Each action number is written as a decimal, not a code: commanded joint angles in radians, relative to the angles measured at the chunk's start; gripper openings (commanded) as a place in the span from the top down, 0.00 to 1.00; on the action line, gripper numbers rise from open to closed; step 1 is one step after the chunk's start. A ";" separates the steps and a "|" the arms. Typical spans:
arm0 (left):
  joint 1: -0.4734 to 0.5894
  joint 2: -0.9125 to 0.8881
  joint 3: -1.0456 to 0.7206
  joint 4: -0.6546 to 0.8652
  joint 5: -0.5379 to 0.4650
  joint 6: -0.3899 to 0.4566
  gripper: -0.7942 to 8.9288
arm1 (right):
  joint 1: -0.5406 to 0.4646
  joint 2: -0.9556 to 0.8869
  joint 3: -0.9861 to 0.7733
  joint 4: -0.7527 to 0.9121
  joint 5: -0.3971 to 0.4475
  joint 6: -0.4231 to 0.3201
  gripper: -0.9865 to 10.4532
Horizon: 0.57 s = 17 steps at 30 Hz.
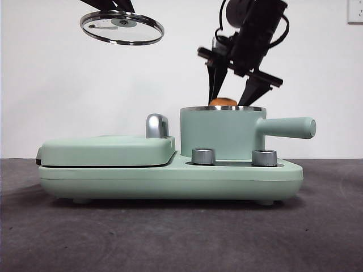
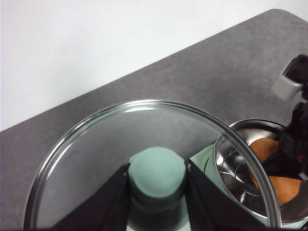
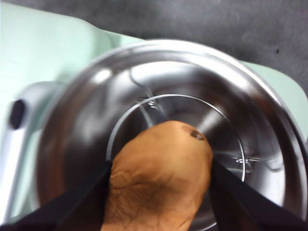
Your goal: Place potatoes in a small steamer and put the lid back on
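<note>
Potato (image 3: 159, 178): an orange-brown lump with rough, creased skin and a dark spot, held at the mouth of the pot; in the front view only its top (image 1: 223, 102) is seen above the steel rim.
Pot (image 1: 222, 131): mint-green, with a steel rim and a straight side handle, seated on the right part of the green cooker base; its steel inside (image 3: 250, 120) is seen around and below the potato.
Right gripper (image 1: 233, 88): reached down from above at a slant, its tips at the rim of the pot; the jaws are spread and pressed against the two sides of the potato (image 3: 159, 192).
Right arm: seen large and dark at the top of the front view, tilted towards the pot.
Lid (image 1: 122, 28): a glass disc with a steel rim, held high in the air above the grill side, well apart from the pot and slightly tilted.
Left gripper (image 2: 157, 180): the jaws are closed on the green knob (image 2: 157, 174) of the lid, one on each side.
Grill plate (image 1: 108, 150): flat and mint-green, closed, with a chrome handle (image 1: 157, 125) beside the pot.
Knobs: two steel dials (image 1: 203, 156) on the base in front of the pot.
Desk (image 1: 181, 238): dark grey, with the cooker base resting on it.
</note>
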 commanded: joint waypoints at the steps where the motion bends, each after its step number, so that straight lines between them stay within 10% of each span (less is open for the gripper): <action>1: -0.003 0.010 0.030 0.026 0.002 -0.001 0.90 | 0.005 0.030 0.032 0.013 0.003 -0.009 0.75; 7: -0.003 0.016 0.030 0.026 0.002 -0.001 0.90 | 0.004 0.036 0.032 0.022 0.002 -0.011 0.55; 17: -0.003 0.052 0.030 0.022 0.002 -0.005 0.90 | -0.002 0.028 0.225 -0.101 0.005 -0.059 0.55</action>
